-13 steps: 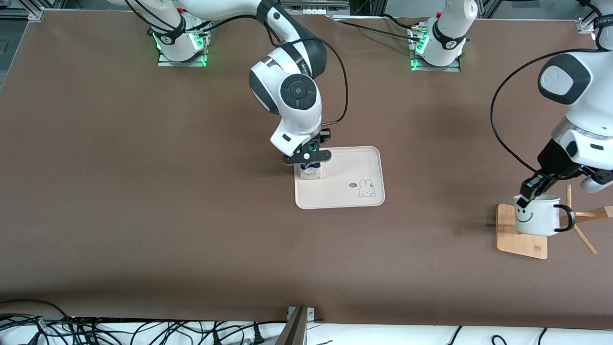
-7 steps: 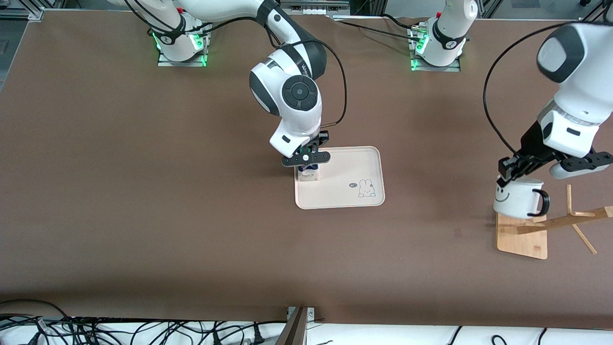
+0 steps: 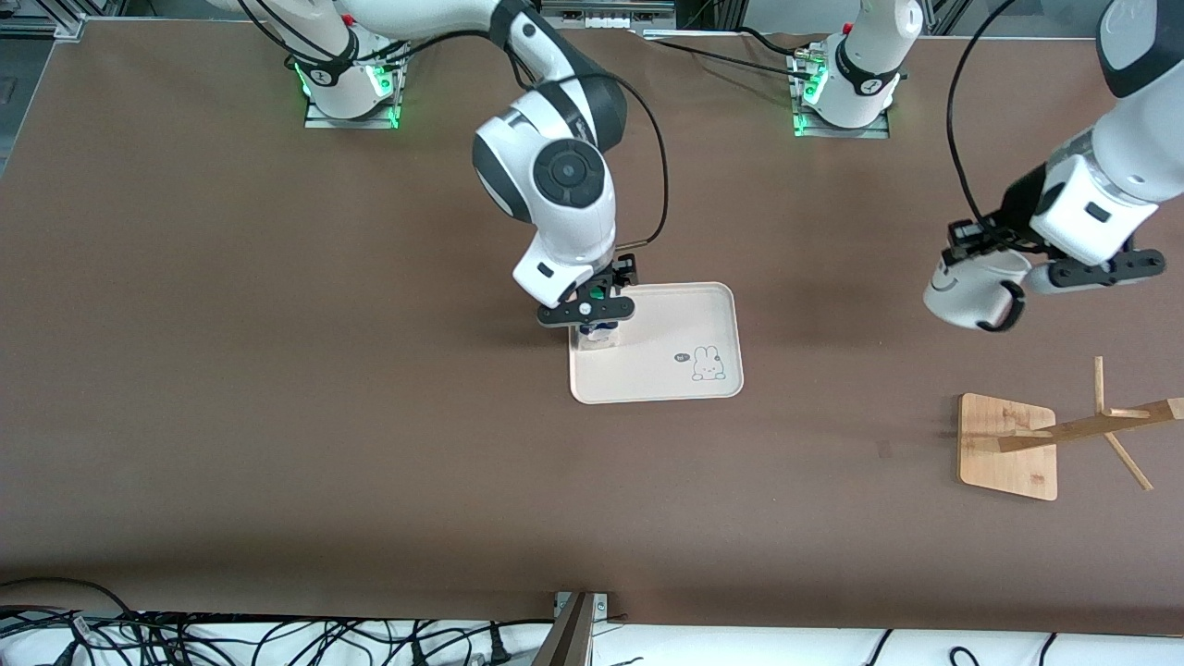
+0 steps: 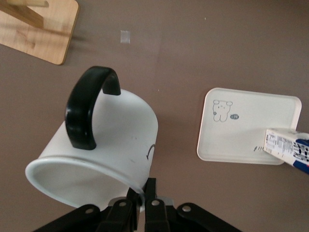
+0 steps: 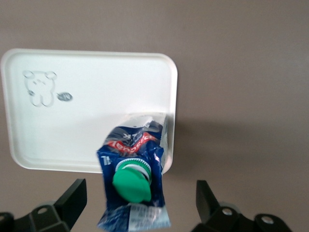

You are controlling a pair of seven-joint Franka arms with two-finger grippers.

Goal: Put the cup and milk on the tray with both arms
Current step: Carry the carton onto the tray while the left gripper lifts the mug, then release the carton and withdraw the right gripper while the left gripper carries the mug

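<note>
— On the tray [image 3: 684, 370], what stands?
— Milk [image 5: 133, 181], between the right gripper's [image 5: 140, 200] spread fingers.
— And left gripper [image 4: 140, 212]?
— Pinching the cup's [image 3: 971, 294] rim, apparently, above bare table.

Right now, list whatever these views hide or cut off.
- Milk, front view: mostly covered by the open right gripper above it on the tray.
- Cup, front view: rim partly covered; the left gripper pinches its rim over bare table.
- Wooden rack, front view: peg arm runs off the edge.
- Milk, left wrist view: cut by the edge.
</note>
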